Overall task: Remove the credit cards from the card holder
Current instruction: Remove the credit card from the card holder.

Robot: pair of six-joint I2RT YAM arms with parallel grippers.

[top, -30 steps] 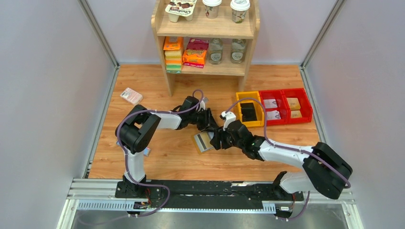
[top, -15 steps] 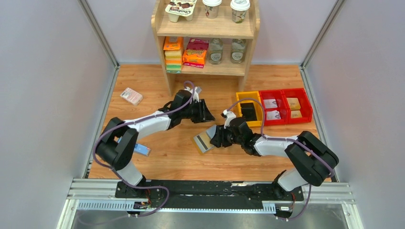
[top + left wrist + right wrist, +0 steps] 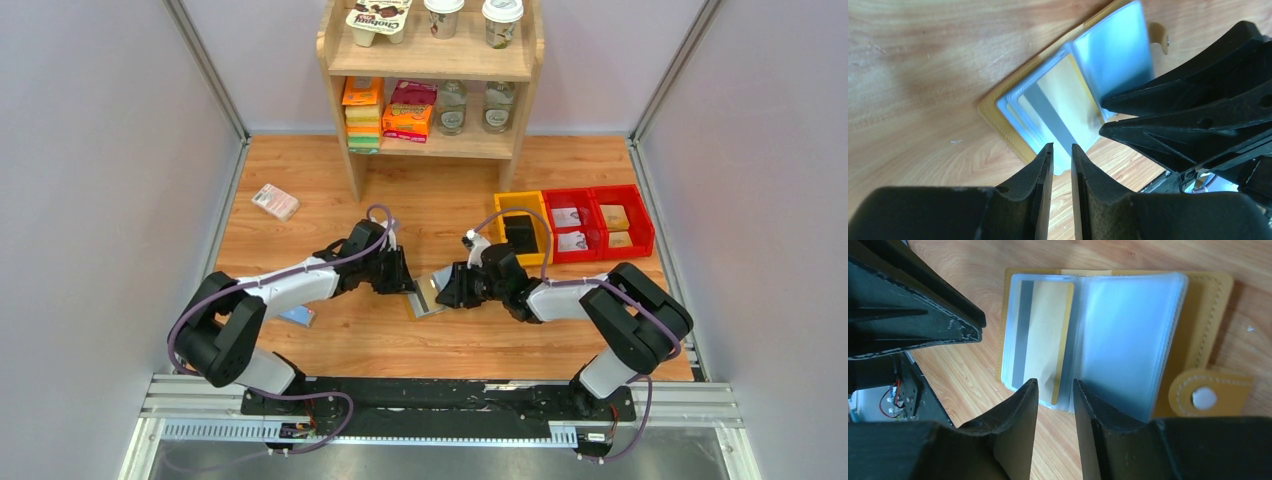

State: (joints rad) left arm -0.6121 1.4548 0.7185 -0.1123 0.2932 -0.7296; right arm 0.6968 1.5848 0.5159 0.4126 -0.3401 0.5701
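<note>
Right wrist — open card holder (image 3: 1128, 335) just beyond right claw (image 3: 1054, 390).

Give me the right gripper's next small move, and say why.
Probably close the right gripper on the gold card. The card holder lies open on the table, the card's near end shows between the slightly parted fingers, and the left gripper hovers close beside the holder.

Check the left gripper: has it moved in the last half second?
Yes. The left gripper has come away from the wooden shelf, toward the near edge of the table, and now sits beside the card holder.
</note>
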